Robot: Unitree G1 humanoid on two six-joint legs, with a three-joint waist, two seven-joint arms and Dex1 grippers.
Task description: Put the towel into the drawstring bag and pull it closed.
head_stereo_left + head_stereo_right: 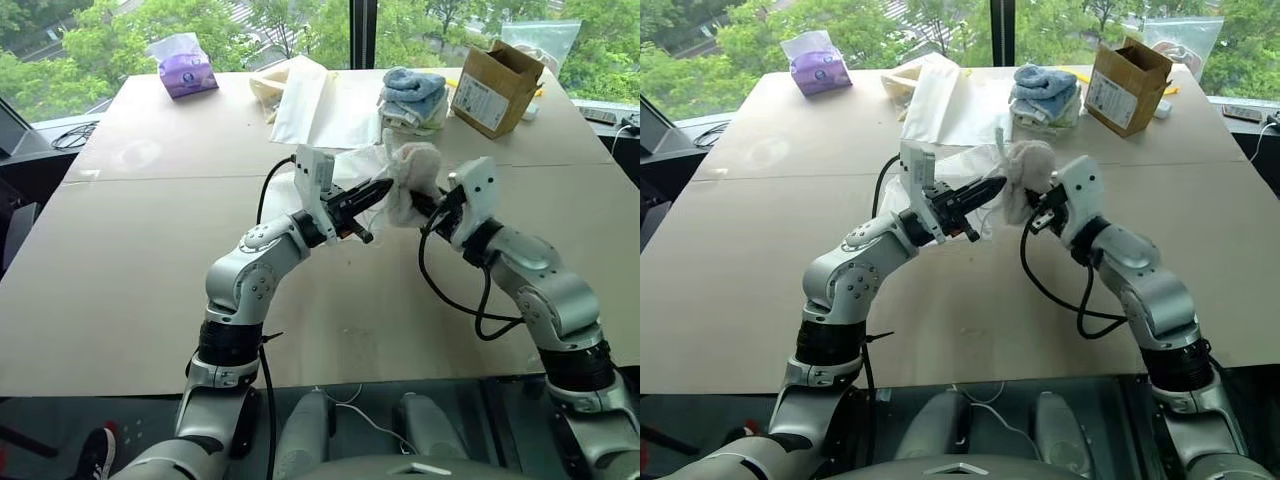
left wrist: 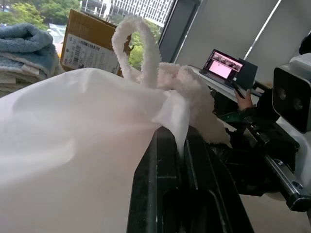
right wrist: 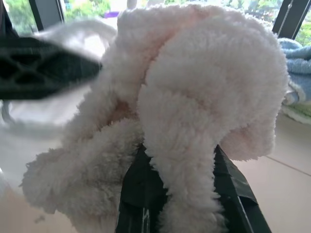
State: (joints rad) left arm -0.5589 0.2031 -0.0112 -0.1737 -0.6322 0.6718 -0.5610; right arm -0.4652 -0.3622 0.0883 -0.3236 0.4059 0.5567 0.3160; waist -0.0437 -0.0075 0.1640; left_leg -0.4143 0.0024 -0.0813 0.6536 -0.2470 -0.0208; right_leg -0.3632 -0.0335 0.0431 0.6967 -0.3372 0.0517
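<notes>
towel [image 3: 194, 82]: fluffy off-white terry, bunched into a soft lump with loose ends drooping, raised above the bench [image 1: 130, 260] mid-scene. right claw [image 1: 432, 208] clamped shut on it from below; its fingertips buried in pile, not visible. drawstring bag [image 2: 73, 145]: thin translucent white fabric, fluffy loop of the towel standing up at its mouth. left claw [image 1: 385, 188] closed, pinching the mouth edge of the bag. towel sits just at the mouth; whether any of it is inside is hard to make out.
</notes>
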